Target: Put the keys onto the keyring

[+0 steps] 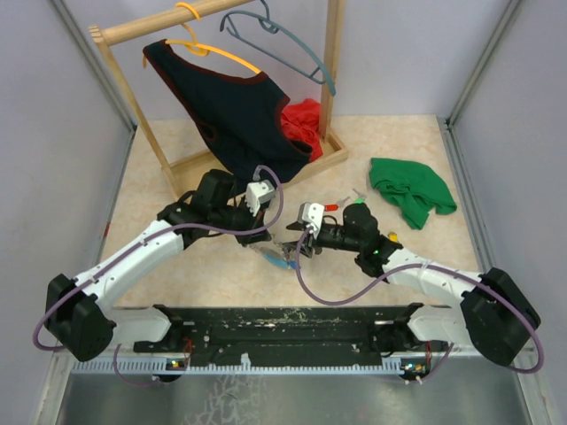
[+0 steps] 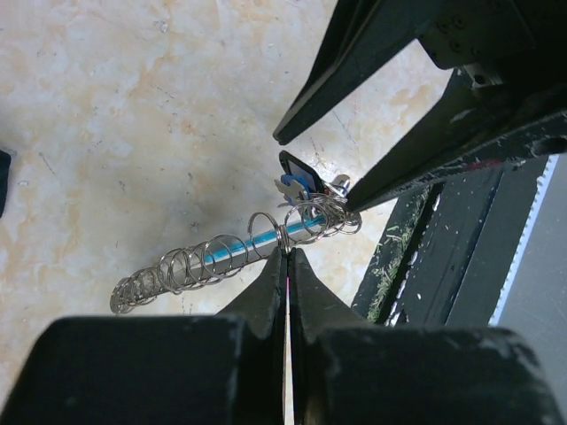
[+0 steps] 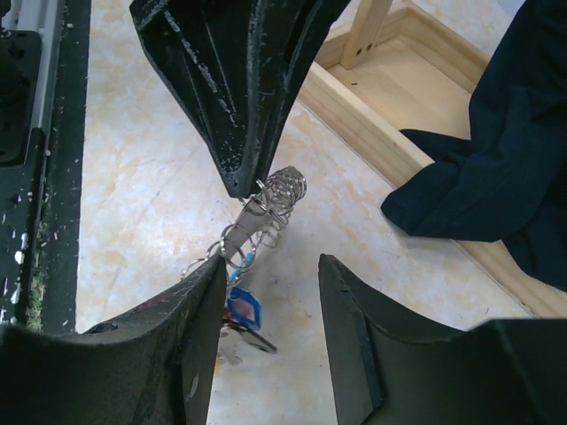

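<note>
The keyring (image 2: 213, 258), a wire coil around a light-blue band, hangs well above the table. My left gripper (image 2: 287, 255) is shut on one loop of the coil. A blue-capped key (image 2: 299, 177) dangles at the coil's far end, and other small keys bunch beside it. In the right wrist view my right gripper (image 3: 270, 274) stands open below the keyring (image 3: 283, 190), its left finger right beside the lower coils and the blue-capped key (image 3: 245, 310). From above, the left gripper (image 1: 273, 237) and right gripper (image 1: 294, 244) meet over the keyring (image 1: 279, 258).
A red-capped key (image 1: 331, 207) and a silver key (image 1: 359, 193) lie behind the right arm, a yellow piece (image 1: 391, 236) beside it. A green cloth (image 1: 412, 190) lies at right. The wooden rack (image 1: 257, 164) with a dark top (image 1: 230, 106) stands behind.
</note>
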You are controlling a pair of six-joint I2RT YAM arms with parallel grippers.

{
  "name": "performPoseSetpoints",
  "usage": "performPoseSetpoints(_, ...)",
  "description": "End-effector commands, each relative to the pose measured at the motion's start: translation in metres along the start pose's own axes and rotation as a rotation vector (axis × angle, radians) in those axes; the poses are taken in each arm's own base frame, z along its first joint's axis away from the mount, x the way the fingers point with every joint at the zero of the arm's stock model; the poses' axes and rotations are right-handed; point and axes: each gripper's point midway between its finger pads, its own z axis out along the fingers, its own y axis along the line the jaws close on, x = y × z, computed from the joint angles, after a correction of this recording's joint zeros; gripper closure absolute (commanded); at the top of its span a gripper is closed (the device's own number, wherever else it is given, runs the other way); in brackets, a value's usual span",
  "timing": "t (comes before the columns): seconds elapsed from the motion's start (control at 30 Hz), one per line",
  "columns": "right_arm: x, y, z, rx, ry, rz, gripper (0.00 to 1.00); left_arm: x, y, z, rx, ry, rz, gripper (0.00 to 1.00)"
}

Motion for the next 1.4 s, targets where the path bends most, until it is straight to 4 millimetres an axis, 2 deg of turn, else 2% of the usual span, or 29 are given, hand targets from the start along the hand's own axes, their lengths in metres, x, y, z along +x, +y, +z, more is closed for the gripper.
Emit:
performPoseSetpoints(0.0, -0.019, -0.009, 0.005, -0.021, -0.065, -0.055, 0.55, -0.014, -0.013, -0.006, 0.066, -0.042, 0.102, 1.00)
performPoseSetpoints(0.13, -0.015, -0.002, 0.010, -0.095, -0.046, -0.064, 0.56, -0.014, -0.014, -0.007, 0.083, -0.018, 0.127, 1.00)
performPoseSetpoints(0.5, -0.020, 0.000, 0.019, -0.150, -0.066, -0.069, 0.65, -0.012, -0.021, -0.008, 0.138, 0.004, 0.160, 1.00)
performPoseSetpoints(0.77, -0.021, 0.002, 0.024, -0.174, -0.085, -0.052, 0.67, -0.011, -0.028, -0.006, 0.190, -0.001, 0.193, 1.00)
performPoseSetpoints(0.97, -0.024, 0.006, 0.027, -0.210, -0.104, -0.002, 0.86, -0.007, -0.032, -0.005, 0.216, 0.001, 0.207, 1.00)
performPoseSetpoints(1.03, -0.023, 0.004, 0.025, -0.201, -0.102, 0.051, 0.94, -0.006, -0.032, -0.005, 0.220, 0.003, 0.212, 1.00)
performPoseSetpoints(1.1, -0.021, -0.002, 0.023, -0.169, -0.086, 0.135, 0.97, -0.005, -0.032, -0.006, 0.219, 0.003, 0.219, 1.00)
performPoseSetpoints(1.23, 0.000, -0.013, 0.017, -0.076, 0.022, 0.309, 0.95, -0.004, -0.032, -0.006, 0.215, 0.009, 0.224, 1.00)
performPoseSetpoints(1.37, 0.004, -0.014, 0.006, -0.015, 0.058, 0.340, 0.75, -0.005, -0.031, -0.006, 0.214, 0.012, 0.221, 1.00)
